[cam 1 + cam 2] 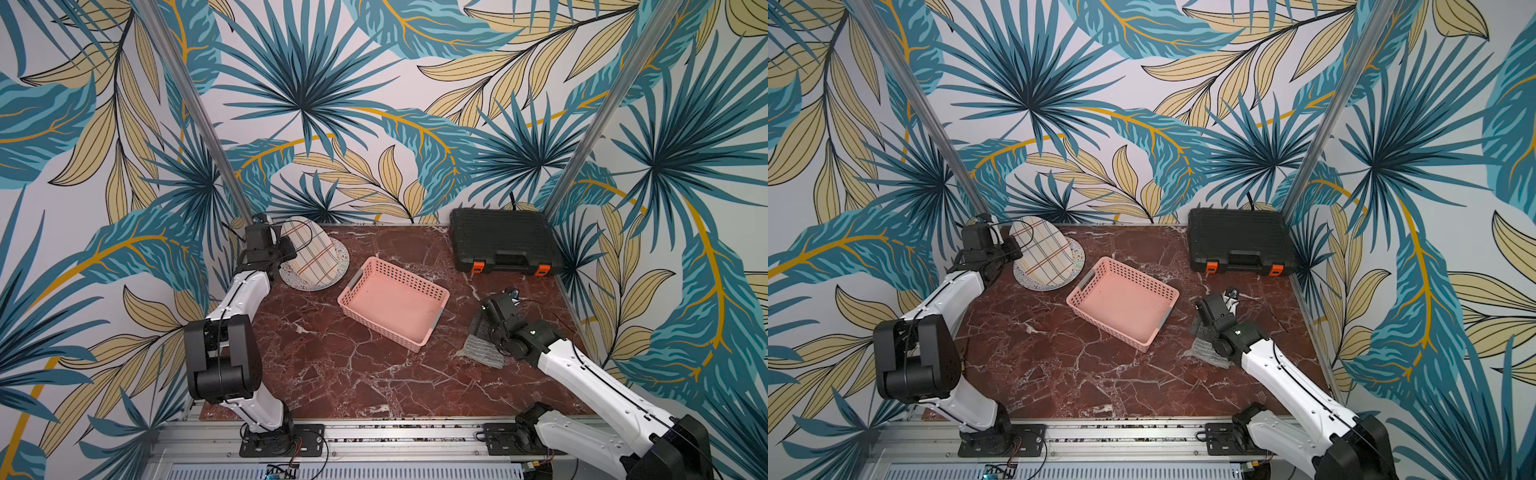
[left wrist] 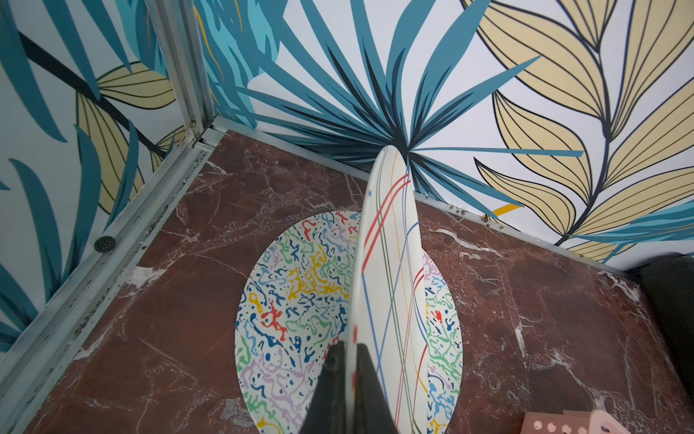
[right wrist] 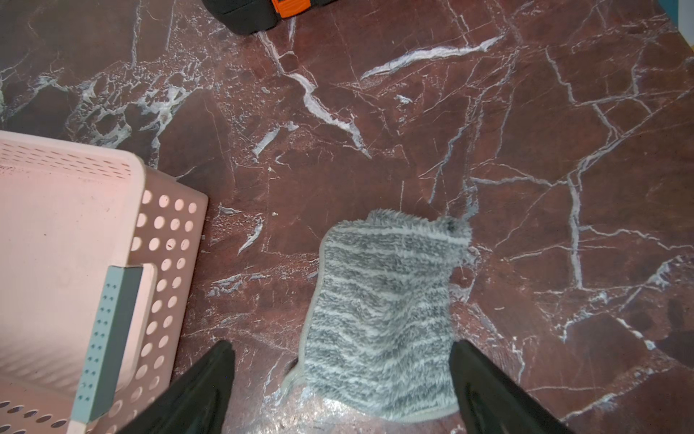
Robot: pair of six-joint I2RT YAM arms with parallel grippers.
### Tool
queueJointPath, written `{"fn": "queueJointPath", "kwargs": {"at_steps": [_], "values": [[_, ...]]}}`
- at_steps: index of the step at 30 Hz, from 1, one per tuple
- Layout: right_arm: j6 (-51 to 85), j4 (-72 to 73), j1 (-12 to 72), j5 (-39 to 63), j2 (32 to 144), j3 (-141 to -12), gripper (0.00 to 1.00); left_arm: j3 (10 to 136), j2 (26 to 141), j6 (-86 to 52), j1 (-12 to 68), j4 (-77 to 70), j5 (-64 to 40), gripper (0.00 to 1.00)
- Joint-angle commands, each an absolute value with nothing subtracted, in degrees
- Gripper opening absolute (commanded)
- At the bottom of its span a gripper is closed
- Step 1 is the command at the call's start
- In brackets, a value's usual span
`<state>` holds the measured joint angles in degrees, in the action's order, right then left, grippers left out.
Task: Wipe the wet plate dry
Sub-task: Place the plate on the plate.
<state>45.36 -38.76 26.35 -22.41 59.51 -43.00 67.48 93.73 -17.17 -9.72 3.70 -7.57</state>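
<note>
Now pinches the rim of the striped plate with the left tool, shut tight, with one black finger pressed on each side of the thin edge. Holds this plate up on its edge, tilted a bit, at the far left corner of the desk, close to the leafy walls. Holds it right over a second plate with bright squiggles, lying flat on the desk. Cannot tell about any touch between the two plates. Shows the same hold in both top views, left tool on striped plate. Spreads the right tool wide open, low over a fluffy grey cloth on the near right part of the desk. Keeps both fingers by the cloth, with the cloth lying loose. Shows no touch between the left one of those fingers and the cloth. Cannot tell about any touch between the right one and the cloth. Has a pink basket with holes in the middle of the desk, turned at a slant, between the plates and the cloth, near the cloth but apart from it. Has a black case with orange clips at the far right corner, well apart from the plates.
</note>
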Motion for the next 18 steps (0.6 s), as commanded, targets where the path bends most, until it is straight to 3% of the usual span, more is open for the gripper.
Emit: {"fn": "queueJointPath", "kwargs": {"at_steps": [1, 18], "values": [[44.56, -38.35, 26.72, -22.50, 59.88, -43.19, 0.93, 63.74, 93.72, -14.80, -10.35, 8.06, -10.78, 0.00], [44.28, -40.05, 27.58, -24.30, 60.75, -45.39, 0.93, 62.29, 100.67, -24.15, -11.06, 0.19, -17.18, 0.00]]}}
